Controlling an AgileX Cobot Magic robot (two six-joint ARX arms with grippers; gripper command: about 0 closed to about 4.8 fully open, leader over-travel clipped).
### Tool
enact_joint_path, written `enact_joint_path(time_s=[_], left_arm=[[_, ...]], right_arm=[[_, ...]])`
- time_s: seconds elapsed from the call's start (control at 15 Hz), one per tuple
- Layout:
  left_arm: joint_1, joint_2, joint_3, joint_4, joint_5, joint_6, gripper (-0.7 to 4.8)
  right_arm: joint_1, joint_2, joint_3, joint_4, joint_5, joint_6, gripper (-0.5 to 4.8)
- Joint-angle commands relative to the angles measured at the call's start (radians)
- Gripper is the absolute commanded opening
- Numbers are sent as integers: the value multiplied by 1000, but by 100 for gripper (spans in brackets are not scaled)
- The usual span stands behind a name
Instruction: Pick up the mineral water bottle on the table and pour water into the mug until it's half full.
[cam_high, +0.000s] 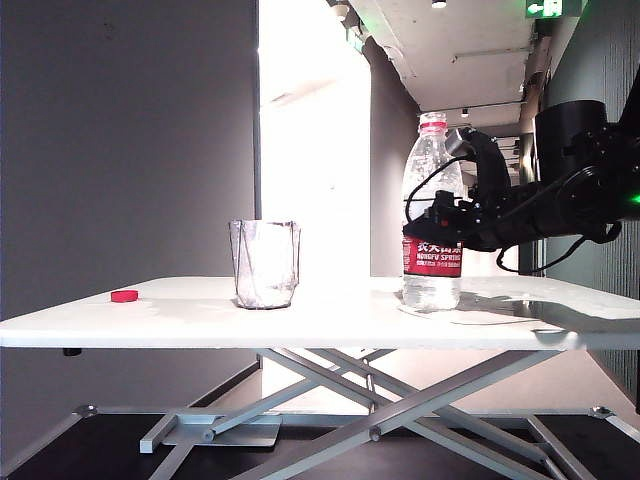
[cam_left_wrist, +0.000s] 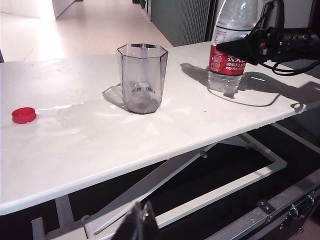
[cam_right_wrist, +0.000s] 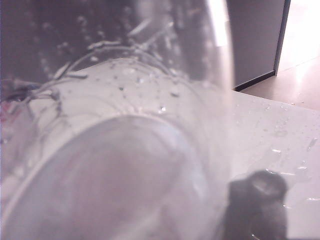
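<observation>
Bottle (cam_high: 432, 215): tall clear plastic, red neck ring, red-and-white label, no cap on. Stands upright on the white surface (cam_high: 330, 318), right of centre in the exterior view, lower part holding water (cam_high: 431, 290). Fills most of the right wrist view as a clear, droplet-speckled wall (cam_right_wrist: 125, 150).

Cup (cam_high: 265, 263): short, clear, faceted, no handle. Upright on the surface, left of the bottle and well apart from it; looks empty.

Red cap (cam_high: 124, 296): small, lies flat near the surface's left end, well apart from the cup.

Right hand (cam_high: 432, 235): black, reaches in level from the right at label height, its fingers on either side of the bottle. Whether the fingers press the plastic or only flank it cannot be told.

Left hand (cam_left_wrist: 141, 222): only dark finger tips show at the edge of the left wrist view, close together, below the surface's near edge and far from every item; nothing between them.

Surface frame (cam_high: 380, 400): grey metal scissor legs beneath.
</observation>
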Motion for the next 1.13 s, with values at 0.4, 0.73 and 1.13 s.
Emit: enact_joint_path(time_s=[0.4, 0.73, 1.13], left_arm=[[0, 1, 2, 5, 2, 2, -5], [0, 1, 2, 5, 1, 2, -5], [-2, 1, 2, -3, 2, 0, -5]], right_arm=[[-1, -25, 4, 14, -16, 0, 188], [13, -131, 8, -109, -29, -87, 188], [92, -251, 10, -377, 197, -284, 188]])
